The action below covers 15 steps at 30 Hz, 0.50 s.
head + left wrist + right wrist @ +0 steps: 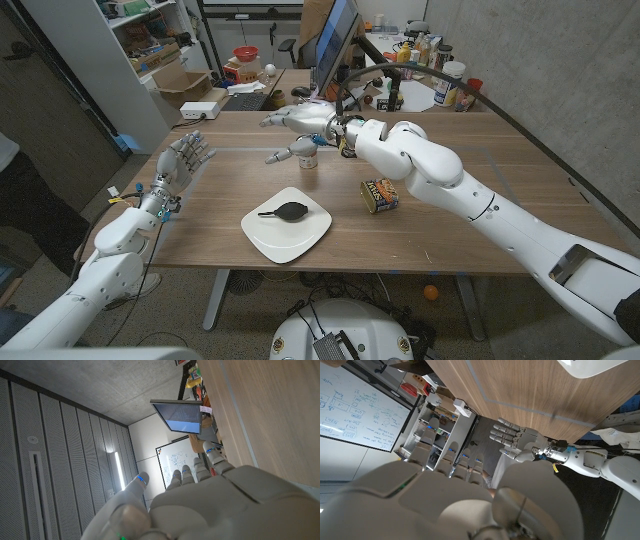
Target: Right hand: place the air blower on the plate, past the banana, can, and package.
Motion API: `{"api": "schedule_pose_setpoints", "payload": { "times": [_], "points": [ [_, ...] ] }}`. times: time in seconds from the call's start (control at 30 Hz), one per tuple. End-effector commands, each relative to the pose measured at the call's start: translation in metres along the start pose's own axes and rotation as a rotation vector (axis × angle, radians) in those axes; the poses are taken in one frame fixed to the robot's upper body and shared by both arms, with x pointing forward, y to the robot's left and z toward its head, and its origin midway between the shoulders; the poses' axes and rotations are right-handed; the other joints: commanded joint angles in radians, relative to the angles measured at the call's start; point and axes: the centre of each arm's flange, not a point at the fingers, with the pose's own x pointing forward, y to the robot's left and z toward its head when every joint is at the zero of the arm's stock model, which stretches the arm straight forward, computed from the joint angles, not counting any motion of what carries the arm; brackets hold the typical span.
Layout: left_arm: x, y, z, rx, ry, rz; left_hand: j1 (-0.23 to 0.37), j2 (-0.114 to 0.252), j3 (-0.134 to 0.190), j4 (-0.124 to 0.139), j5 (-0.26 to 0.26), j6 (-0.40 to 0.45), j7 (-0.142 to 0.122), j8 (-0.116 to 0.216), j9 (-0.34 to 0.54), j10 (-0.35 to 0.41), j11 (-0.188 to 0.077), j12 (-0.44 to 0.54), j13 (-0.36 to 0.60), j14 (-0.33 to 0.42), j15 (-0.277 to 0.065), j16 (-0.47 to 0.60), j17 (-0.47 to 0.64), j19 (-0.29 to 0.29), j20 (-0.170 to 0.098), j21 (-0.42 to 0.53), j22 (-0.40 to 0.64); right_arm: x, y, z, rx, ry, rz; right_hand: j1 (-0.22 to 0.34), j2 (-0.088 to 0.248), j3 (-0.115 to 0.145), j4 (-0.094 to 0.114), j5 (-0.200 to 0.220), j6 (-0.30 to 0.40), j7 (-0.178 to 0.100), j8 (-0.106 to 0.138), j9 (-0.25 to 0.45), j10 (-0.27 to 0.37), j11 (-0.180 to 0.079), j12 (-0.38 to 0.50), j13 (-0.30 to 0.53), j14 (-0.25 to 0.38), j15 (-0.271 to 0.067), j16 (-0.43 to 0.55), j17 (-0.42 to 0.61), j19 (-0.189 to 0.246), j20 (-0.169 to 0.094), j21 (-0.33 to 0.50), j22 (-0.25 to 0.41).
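Observation:
The black air blower (289, 210) lies on the white square plate (310, 235) at the table's near middle. My right hand (298, 119) hovers beyond the plate over the far middle of the table, fingers spread and holding nothing. A small metal can (308, 159) stands below the base of its thumb. A brown and yellow package (380, 194) lies to the right of the plate, beside my right forearm. A bit of yellow (344, 151) peeks out behind my right wrist. My left hand (181, 164) stands open at the table's left edge, also seen as the left hand (519, 440).
A monitor (335, 40) and a black keyboard (203, 108) are on the desk behind the table. Bottles and jars (445, 82) crowd the far right. A shelf unit (140, 50) stands at the back left. The plate's corner (592, 365) shows in the right wrist view.

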Motion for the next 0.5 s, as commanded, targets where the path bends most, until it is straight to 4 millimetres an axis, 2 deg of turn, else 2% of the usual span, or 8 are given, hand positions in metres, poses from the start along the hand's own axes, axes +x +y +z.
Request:
{"api": "schedule_pose_setpoints", "payload": {
  "times": [0.03, 0.13, 0.23, 0.5],
  "points": [
    [-0.003, 0.000, 0.005, 0.008, -0.005, -0.040, -0.004, 0.107, -0.003, 0.001, 0.007, -0.003, -0.001, 0.004, 0.003, -0.002, 0.005, 0.004, 0.003, -0.001, 0.008, 0.001, 0.004, 0.006, 0.002, -0.003, 0.002, -0.017, -0.009, -0.001, 0.055, 0.042, -0.003, -0.040, 0.011, 0.002, 0.009, -0.006, 0.021, 0.004, 0.006, 0.003, 0.017, 0.005, 0.008, 0.000, 0.016, 0.005, 0.010, -0.005, 0.008, 0.002, -0.007, 0.005],
    [-0.005, -0.001, 0.003, 0.004, -0.005, -0.042, -0.004, 0.107, -0.003, 0.001, 0.007, -0.003, 0.000, 0.004, 0.003, -0.001, 0.004, 0.004, 0.003, -0.001, 0.007, 0.001, 0.004, 0.006, 0.002, -0.004, 0.002, -0.022, -0.009, 0.000, 0.066, 0.049, 0.007, -0.126, 0.038, 0.004, 0.012, -0.013, 0.040, 0.013, 0.007, 0.003, 0.041, 0.015, 0.013, -0.005, 0.050, 0.008, 0.024, -0.019, 0.036, 0.001, -0.017, 0.006],
    [-0.009, -0.004, 0.000, 0.005, 0.008, -0.050, -0.004, 0.107, -0.003, 0.001, 0.007, -0.002, 0.000, 0.004, 0.003, -0.001, 0.004, 0.004, 0.003, 0.000, 0.007, 0.001, 0.004, 0.006, 0.002, -0.004, 0.002, -0.027, -0.006, 0.001, 0.075, 0.054, 0.006, -0.146, 0.041, 0.003, 0.011, -0.015, 0.044, 0.016, 0.008, 0.003, 0.048, 0.023, 0.014, -0.007, 0.057, 0.009, 0.026, -0.023, 0.045, 0.001, -0.019, 0.006],
    [-0.014, -0.011, -0.001, 0.014, 0.024, -0.062, -0.004, 0.107, -0.003, 0.001, 0.007, -0.004, 0.000, 0.003, 0.003, -0.002, 0.003, 0.004, 0.003, -0.001, 0.008, 0.001, 0.004, 0.006, 0.002, -0.006, 0.002, -0.031, 0.004, -0.004, 0.094, 0.063, 0.007, -0.169, 0.044, 0.002, 0.010, -0.017, 0.050, 0.016, 0.008, 0.003, 0.054, 0.025, 0.015, -0.008, 0.057, 0.007, 0.025, -0.027, 0.053, 0.001, -0.023, 0.006]
  ]
}}
